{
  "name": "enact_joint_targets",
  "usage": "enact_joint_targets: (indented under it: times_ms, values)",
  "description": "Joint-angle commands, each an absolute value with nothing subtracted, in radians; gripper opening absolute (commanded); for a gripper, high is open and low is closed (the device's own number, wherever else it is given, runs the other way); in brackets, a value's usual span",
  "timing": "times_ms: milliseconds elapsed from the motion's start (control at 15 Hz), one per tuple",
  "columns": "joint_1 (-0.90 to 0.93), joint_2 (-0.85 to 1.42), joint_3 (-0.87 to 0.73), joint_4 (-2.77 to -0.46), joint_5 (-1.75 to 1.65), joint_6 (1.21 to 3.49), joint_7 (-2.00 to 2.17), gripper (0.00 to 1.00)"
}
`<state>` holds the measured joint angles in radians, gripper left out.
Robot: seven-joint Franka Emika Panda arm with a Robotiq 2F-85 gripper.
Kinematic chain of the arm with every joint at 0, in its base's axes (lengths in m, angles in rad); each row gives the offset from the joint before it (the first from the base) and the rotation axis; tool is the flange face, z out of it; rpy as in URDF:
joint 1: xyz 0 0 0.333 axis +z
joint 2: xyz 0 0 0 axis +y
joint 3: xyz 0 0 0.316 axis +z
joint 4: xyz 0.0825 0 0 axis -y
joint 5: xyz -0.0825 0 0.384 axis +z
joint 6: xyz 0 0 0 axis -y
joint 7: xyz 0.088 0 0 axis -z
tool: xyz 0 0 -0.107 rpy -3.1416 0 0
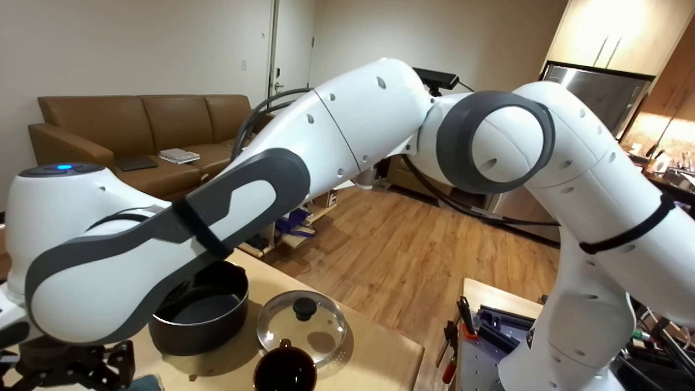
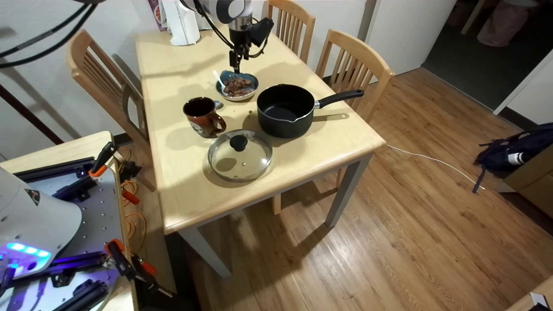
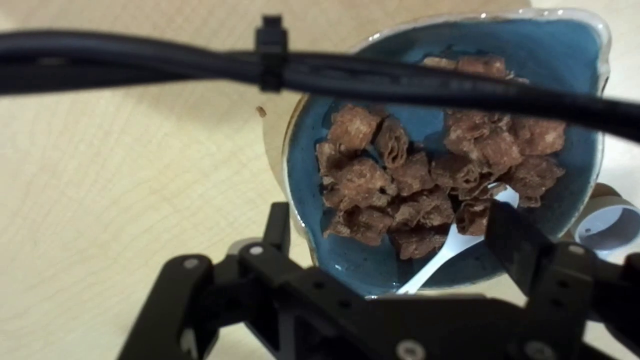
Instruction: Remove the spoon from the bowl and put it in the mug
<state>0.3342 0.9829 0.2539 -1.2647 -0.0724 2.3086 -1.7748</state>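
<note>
The step in hand, by my reading, is the approach to the spoon [image 3: 456, 243]; the grasp is not yet made. The spoon lies in the blue bowl [image 3: 560, 52], head among pieces of cereal [image 3: 362, 184], handle slanting up over the rim. The hand [image 3: 390, 220] is above the bowl, jaws spread wide, nothing held. From where I stand, the mug [image 2: 203, 121] is upright on the table [image 2: 190, 198], near the bowl but apart from it, with the lid [image 2: 239, 160] just beside it.

The next move should proceed as follows. Align the hand with the bare part of the handle, away from the cereal. Turn it so that the jaws straddle the handle. Lower it without striking the rim, then grip. Lift until the head is clear of the rim before transfer to the mug.
</note>
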Motion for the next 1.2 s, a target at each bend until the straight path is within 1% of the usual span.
enact_joint_targets:
  times_ms: [0,267,533,600,667,800,1133]
  values:
    - [0.337,0.986,0.294,-1.285,-0.02,2.313,-1.741,1.0]
    - [0.364,0.978,0.307,-1.374,0.038,2.398,-1.634,1.0]
    - [0.401,0.967,0.297,-1.488,0.073,2.537,-1.487,1.0]
    - [0.405,0.959,0.3,-1.522,0.074,2.603,-1.468,1.0]
    - [0.376,1.006,0.333,-1.437,0.0,2.516,-1.485,1.0]
    - [0.381,1.005,0.334,-1.465,-0.005,2.574,-1.453,1.0]
    - [0.386,0.989,0.331,-1.477,-0.016,2.569,-1.443,1.0]
